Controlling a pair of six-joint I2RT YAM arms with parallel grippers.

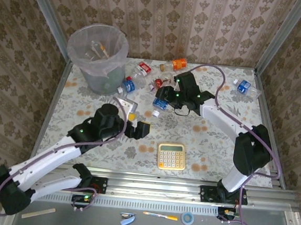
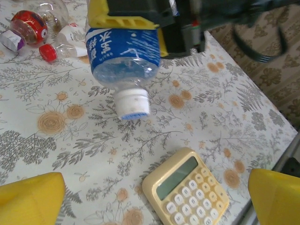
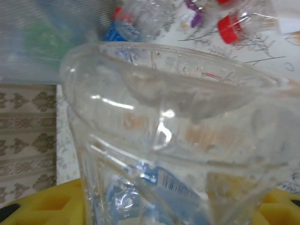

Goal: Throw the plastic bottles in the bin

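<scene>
Crushed clear bottle (image 3: 178,140) with a blue label, clasped between yellow fingers (image 3: 37,206) of the right end effector (image 3: 159,216); red-capped bottles (image 3: 233,27) lie far behind on the tabletop (image 3: 277,50)

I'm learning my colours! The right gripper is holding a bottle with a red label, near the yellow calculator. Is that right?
Not quite: the label is blue, not red. The left wrist view shows the right gripper holding that bottle near the yellow calculator.
</scene>
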